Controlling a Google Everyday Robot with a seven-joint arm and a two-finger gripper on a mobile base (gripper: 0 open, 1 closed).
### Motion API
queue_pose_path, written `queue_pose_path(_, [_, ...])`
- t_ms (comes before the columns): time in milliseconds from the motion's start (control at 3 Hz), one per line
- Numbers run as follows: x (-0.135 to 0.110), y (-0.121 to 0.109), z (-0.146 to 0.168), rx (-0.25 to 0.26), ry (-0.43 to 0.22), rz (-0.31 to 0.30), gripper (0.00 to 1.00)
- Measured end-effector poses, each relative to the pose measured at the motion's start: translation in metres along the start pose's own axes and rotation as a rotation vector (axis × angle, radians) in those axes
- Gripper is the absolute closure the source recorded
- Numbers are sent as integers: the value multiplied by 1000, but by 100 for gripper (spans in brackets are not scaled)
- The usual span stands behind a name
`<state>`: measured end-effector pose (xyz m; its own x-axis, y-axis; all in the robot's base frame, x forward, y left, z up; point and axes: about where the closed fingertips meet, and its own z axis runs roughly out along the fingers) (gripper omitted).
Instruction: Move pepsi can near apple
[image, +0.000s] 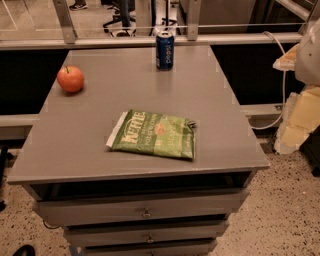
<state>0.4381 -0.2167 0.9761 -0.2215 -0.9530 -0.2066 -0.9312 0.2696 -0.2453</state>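
Upright at far edge of table (220, 125): pepsi can (164, 49), well apart from apple (70, 79) at left. Possibly gripper (300, 117), pale, off right side; grip state impossible to tell.

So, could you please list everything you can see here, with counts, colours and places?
can: one, dark blue with a silver top, upright at the middle of the table's far edge
apple: one, red-orange, far left of the tabletop
chip bag: one, green, lying flat at the middle front
table: one, grey, holding all three
drawers: three, grey, under the tabletop
cable: one, white, to the right of the table
arm: pale parts at the right edge, beside the table
gripper: in view at the right edge
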Motion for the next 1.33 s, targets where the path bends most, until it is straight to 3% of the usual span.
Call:
queue_pose_path(333, [0, 0, 0, 0, 0, 0, 0])
queue_pose_path(667, [-15, -15, 26, -17, -84, -5, 0])
queue_pose_path(1000, [-55, -58, 73, -12, -249, 16, 0])
queue_pose_path(1333, [-109, -120, 113, 46, -425, 62, 0])
